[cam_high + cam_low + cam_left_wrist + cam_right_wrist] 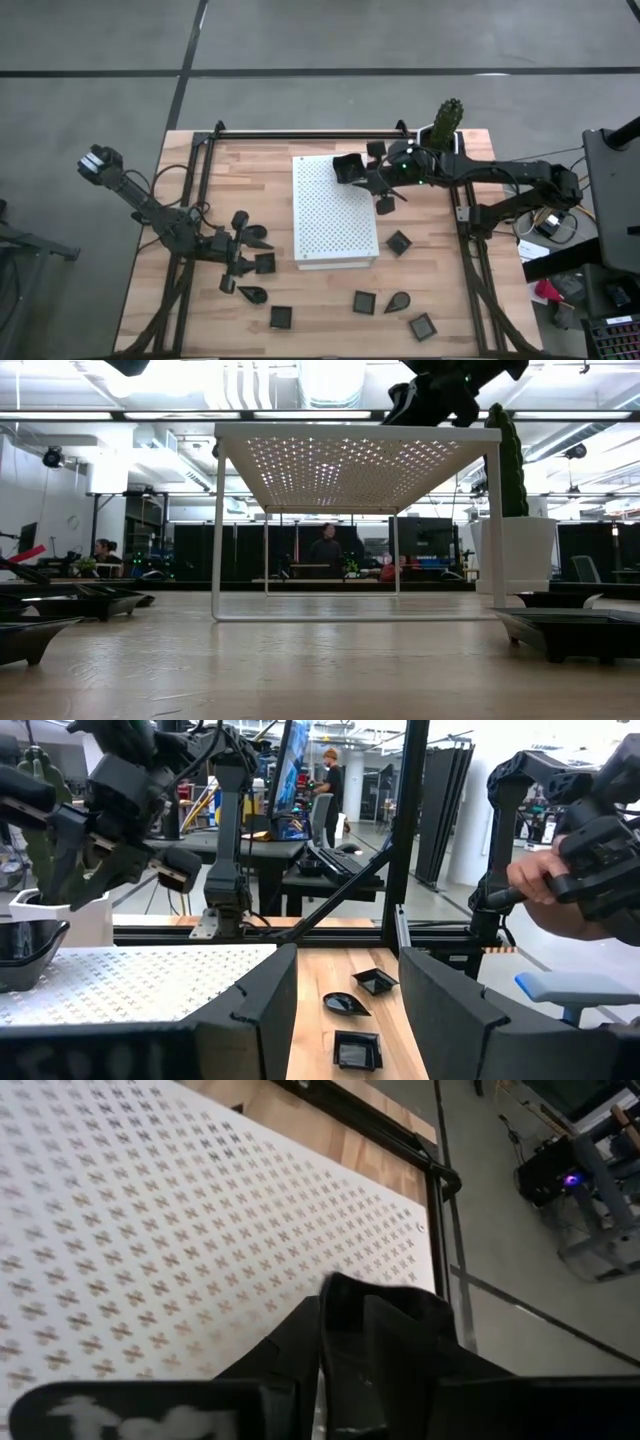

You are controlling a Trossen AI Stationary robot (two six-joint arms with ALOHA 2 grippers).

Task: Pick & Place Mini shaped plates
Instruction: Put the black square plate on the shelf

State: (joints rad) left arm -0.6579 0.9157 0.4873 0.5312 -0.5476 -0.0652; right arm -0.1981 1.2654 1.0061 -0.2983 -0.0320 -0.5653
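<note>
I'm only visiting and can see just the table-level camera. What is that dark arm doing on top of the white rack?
Observer: From above, that is the right claw, at the far right corner of the white perforated board. One square mini shaped plate lies at that corner.
Operator: Is anything else up there?
Observer: No. The other plates lie on the wooden table, on both sides of the board and in front of it.
Operator: Where's the second arm?
Observer: The left claw is high above the plates left of the board. It is open and holds nothing.
</note>
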